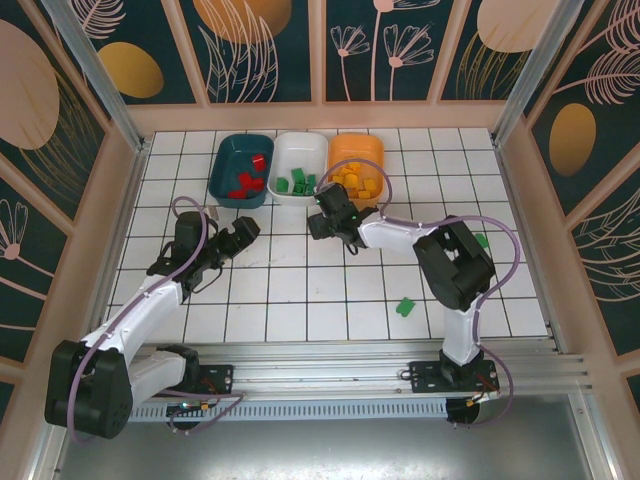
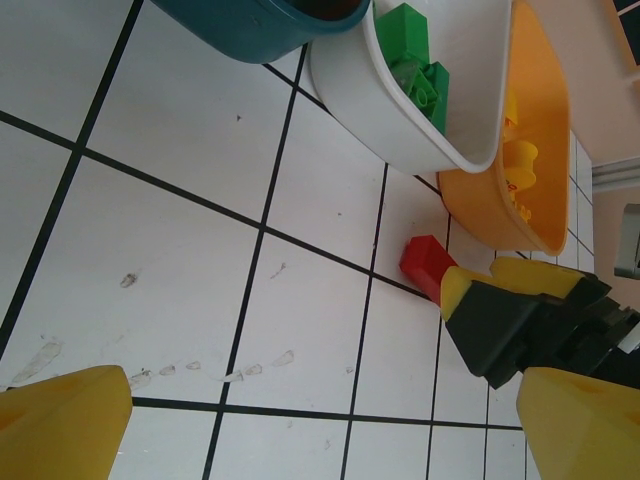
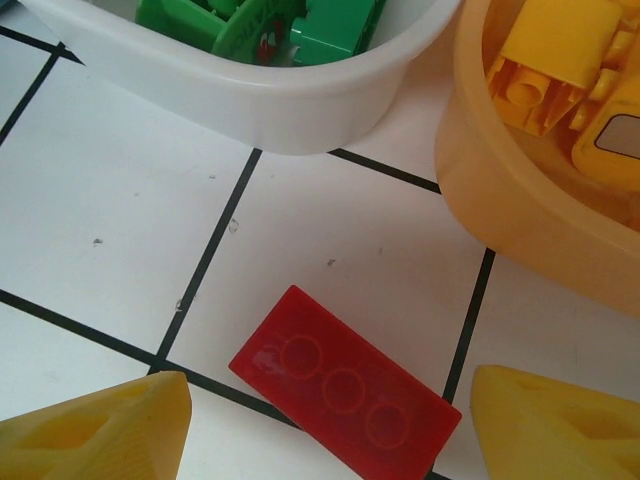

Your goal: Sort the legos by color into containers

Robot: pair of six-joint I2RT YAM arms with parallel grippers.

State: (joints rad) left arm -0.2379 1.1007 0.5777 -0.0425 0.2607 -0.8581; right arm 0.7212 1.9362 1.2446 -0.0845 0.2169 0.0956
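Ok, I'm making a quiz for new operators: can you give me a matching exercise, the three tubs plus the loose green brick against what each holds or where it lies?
Column one:
1. teal tub
2. white tub
3. orange tub
4. loose green brick

Column two:
a. yellow bricks inside
b. on the table, outside the tubs
c. red bricks inside
d. green bricks inside

Pairs: 1-c, 2-d, 3-a, 4-b.

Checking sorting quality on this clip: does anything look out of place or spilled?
A red brick lies flat on the table in front of the white tub and orange tub, between the right gripper's open fingers, not in the teal tub with the other reds. A green brick also sits loose nearer the front edge.
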